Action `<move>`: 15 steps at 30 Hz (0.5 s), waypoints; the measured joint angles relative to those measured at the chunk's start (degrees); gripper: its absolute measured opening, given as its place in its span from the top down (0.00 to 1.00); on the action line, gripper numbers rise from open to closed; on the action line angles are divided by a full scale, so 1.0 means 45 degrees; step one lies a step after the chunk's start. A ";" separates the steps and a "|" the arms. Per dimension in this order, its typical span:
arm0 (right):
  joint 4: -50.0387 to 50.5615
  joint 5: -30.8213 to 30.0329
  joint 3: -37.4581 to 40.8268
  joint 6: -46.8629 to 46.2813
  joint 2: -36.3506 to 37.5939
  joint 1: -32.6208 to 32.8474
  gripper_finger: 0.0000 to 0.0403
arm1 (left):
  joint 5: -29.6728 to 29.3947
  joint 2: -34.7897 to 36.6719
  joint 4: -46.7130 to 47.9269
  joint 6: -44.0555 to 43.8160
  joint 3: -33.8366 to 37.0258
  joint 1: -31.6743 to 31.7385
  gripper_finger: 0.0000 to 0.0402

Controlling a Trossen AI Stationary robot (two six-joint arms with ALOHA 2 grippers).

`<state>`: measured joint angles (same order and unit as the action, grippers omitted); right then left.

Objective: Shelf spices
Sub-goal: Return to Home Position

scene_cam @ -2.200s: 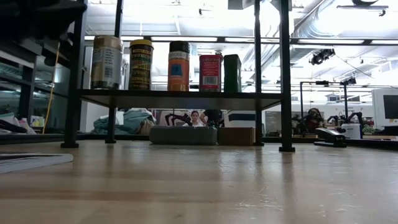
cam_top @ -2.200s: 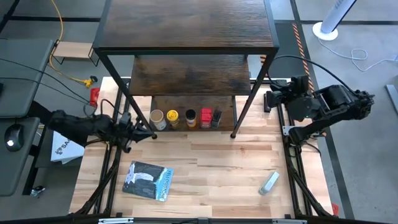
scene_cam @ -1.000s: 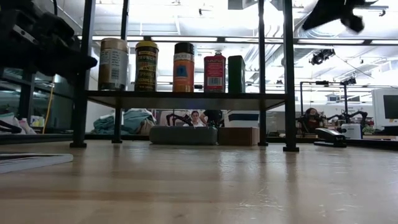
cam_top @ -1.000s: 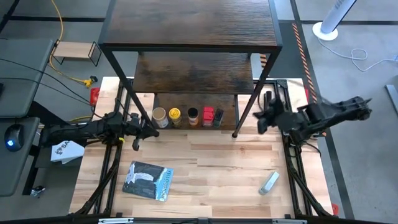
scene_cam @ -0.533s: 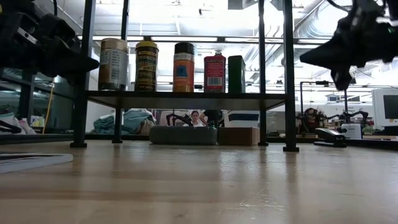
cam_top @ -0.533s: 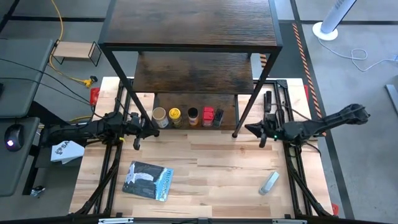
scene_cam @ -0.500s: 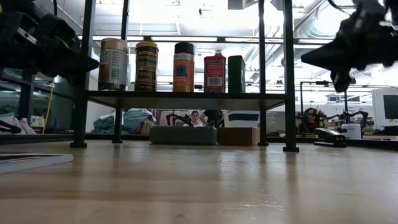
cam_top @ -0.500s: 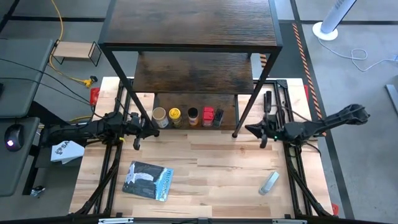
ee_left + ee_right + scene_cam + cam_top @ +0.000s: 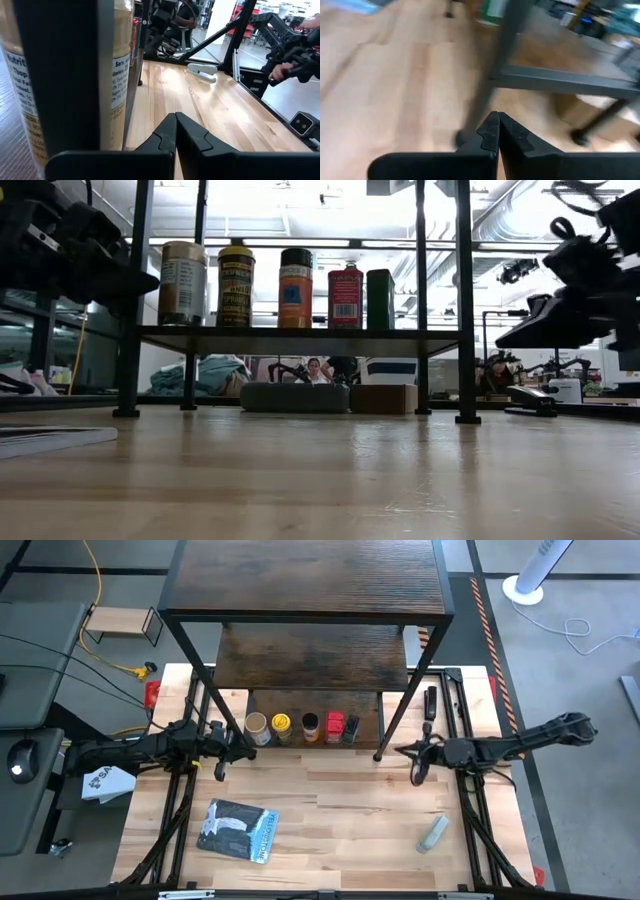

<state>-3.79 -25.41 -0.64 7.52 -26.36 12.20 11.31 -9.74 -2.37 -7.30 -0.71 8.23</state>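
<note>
Since all 5 spices (image 9: 295,285) were lined up on the lowest board of the shelf (image 9: 300,580), nothing was left to be carried. The left jaws and right jaws were both shut and empty, each held near a front shelf leg. A dark and light-blue magazine (image 9: 237,830) and a grey-white stapler (image 9: 433,832) were left on the wooden table (image 9: 340,790); a lab was seen beyond.

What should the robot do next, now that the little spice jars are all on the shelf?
Probably pull the left gripper back from the front leg of the shelf. All five spices stand in a row on its lowest board, both grippers are shut and empty, and the right gripper hangs by the other front leg, so nothing seems left to carry.
</note>
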 joint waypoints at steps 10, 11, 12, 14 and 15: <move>-0.0038 -0.0763 0.0019 -0.1899 -0.0408 -0.0493 1.00 | -0.0010 -0.0005 0.0000 -0.0002 -0.0001 0.0000 1.00; -0.0029 -0.0728 0.0019 -0.2015 -0.0425 -0.0355 1.00 | -0.0011 -0.0002 0.0000 -0.0002 0.0000 0.0000 1.00; -0.0037 -0.0727 0.0019 -0.2108 -0.0413 -0.0163 1.00 | -0.0013 -0.0005 -0.0006 -0.0002 0.0000 0.0000 1.00; -0.0039 -0.0722 0.0019 -0.2304 -0.0409 0.0358 1.00 | -0.0010 0.0000 -0.0053 -0.0002 0.0000 0.0000 1.00; -0.0032 -0.0667 0.0019 -0.2318 -0.0392 0.0609 1.00 | -0.0010 0.0000 -0.0044 -0.0002 0.0000 0.0000 1.00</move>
<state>-3.94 -28.42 -0.56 -2.91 -28.12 14.94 11.27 -9.74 -2.57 -7.31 -0.71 8.23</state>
